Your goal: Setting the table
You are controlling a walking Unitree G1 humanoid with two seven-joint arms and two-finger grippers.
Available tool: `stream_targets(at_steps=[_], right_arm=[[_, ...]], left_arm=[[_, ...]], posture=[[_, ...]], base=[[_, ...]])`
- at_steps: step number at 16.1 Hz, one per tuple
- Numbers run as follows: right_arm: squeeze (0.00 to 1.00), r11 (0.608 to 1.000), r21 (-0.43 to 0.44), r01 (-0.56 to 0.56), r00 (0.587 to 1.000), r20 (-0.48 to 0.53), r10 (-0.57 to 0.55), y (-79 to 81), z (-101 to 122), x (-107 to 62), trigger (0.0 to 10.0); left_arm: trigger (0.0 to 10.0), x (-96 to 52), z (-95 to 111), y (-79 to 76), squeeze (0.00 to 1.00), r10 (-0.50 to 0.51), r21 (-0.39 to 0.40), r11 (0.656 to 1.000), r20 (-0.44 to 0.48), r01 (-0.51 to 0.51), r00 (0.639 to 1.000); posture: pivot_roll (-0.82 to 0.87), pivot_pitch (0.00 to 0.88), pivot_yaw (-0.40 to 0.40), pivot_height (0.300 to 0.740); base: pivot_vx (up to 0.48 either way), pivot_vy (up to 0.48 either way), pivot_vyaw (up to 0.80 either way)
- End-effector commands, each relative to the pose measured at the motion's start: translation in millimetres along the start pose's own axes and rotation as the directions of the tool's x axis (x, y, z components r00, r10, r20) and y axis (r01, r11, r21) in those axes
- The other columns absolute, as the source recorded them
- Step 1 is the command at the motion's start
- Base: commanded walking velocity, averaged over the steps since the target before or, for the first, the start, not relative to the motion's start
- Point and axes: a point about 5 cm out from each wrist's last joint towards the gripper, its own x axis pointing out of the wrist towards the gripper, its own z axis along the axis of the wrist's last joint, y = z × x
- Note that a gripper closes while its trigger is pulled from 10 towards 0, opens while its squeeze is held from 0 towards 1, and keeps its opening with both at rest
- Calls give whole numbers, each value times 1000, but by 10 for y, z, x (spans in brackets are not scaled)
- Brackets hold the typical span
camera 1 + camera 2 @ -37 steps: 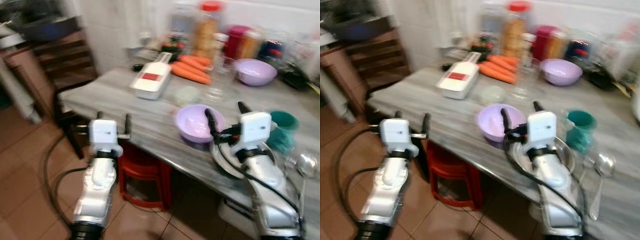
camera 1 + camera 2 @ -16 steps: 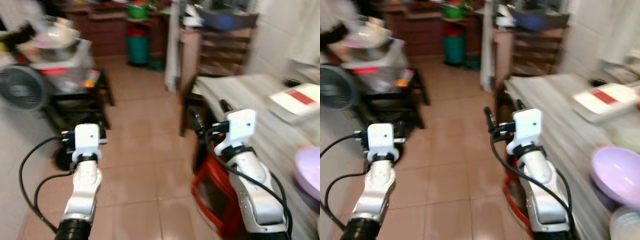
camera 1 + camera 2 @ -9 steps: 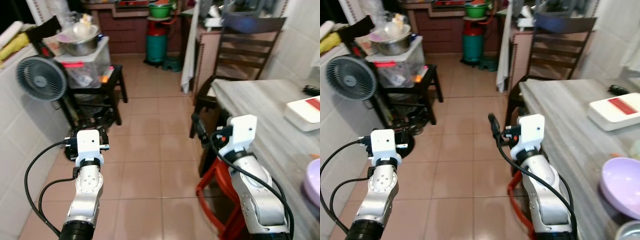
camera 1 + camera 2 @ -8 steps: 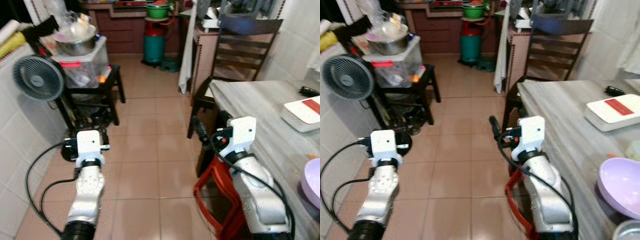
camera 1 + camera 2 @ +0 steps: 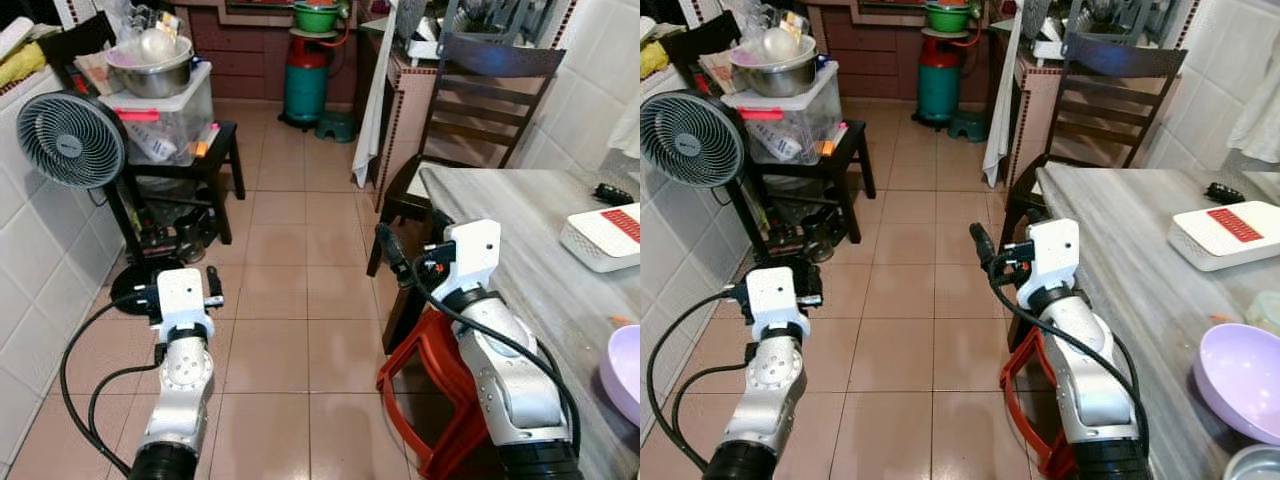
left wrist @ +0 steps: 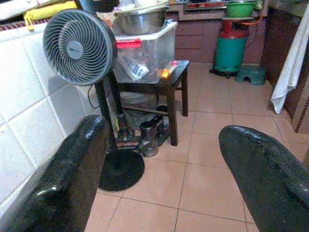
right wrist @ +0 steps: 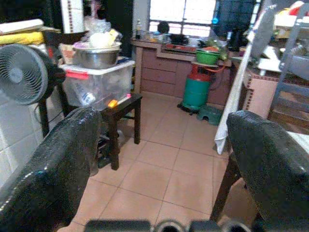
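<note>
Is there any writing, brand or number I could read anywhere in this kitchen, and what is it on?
None can be read.
Fan: a small badge at the hub, too small to read.
White box on the table: a red label, its print too blurred to read.
Clear storage bin: a red strip on its lid edge, no words made out.
Green gas cylinder: no marking made out.

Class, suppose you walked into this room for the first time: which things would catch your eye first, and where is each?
The green gas cylinder stands at the far end of the tiled floor, and a round fan stands by the tiled wall on the left, beside a clear bin topped with a steel bowl. On the right, a grey table carries a lilac bowl, with a dark chair behind it. Both open grippers, left and right, hold nothing.
</note>
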Motion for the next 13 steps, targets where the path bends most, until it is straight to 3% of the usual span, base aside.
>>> stream_targets(at_steps=[1,13], right_arm=[[0,999,6,35,999,12,-35,-59,9,-11,10000],[0,997,10,72,997,24,-72,-90,-4,-63,10000]], left_arm=[[10000,51,61,-36,0,-13,-3,1000,17,13,1000],[10000,103,88,-71,0,-28,7,1000,34,28,999]], posture=[[-63,0,-16,740],[-83,0,10,740]], base=[[0,270,0],[0,318,0]])
